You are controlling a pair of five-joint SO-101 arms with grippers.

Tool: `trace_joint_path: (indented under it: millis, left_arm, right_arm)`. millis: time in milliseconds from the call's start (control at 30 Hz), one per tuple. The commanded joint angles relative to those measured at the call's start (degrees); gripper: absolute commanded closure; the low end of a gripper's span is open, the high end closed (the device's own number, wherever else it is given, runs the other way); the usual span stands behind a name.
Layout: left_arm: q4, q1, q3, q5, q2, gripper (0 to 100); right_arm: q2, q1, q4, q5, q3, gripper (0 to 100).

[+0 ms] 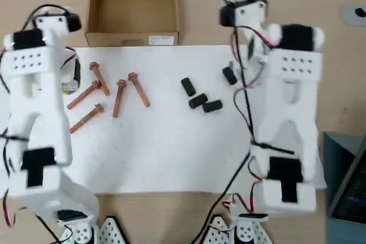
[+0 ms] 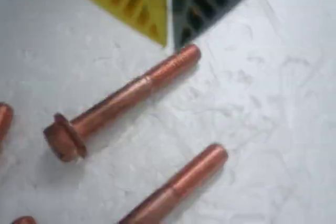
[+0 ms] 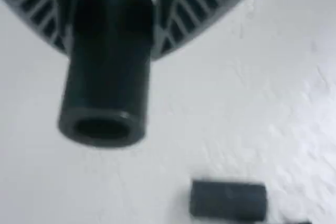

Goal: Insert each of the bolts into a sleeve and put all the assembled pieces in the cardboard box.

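- The right gripper (image 3: 114, 30) is clenched on a short black cylindrical sleeve (image 3: 105, 93). Its open bore points away from the jaws, probably so a bolt can be pushed in.
- In the high view this held sleeve (image 1: 229, 75) sits right of centre, near the upper edge of the white mat (image 1: 171, 152).
- Three more black sleeves (image 1: 198, 100) lie clustered mid-frame, apart from the held one.
- The left gripper (image 2: 169, 38) has its yellow and dark jaws pressed together on nothing. Its tips are just beside the threaded end of a copper-coloured flanged bolt (image 2: 121, 100).
- Five such bolts (image 1: 119, 98) lie scattered left of centre, none inside a sleeve.
- The open brown cardboard box (image 1: 114, 39) stands at the top, left of centre. No assembled piece shows inside it, so the task looks barely begun.
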Motion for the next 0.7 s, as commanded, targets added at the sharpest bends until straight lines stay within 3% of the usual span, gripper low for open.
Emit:
trace_joint_path:
  millis: [0,167,367,667]
  left_arm:
    - [1.23,0.97,-5.98,-5.36,3.74,100]
    - [1.14,1.93,-6.42,-14.42,6.46,100]
    - [0.79,2.2,-6.33,-22.42,6.99,92]
    - [-4.84,1.76,-6.07,-28.92,12.26,91]
  right_arm:
    - [-6.9,2.68,0.97,0.53,4.7,98.8]
    - [-10.77,3.12,0.97,0.53,9.63,98.8]
    - [-11.82,3.12,0.97,0.53,11.21,98.8]
    - [-11.82,3.12,1.05,0.18,11.47,98.8]
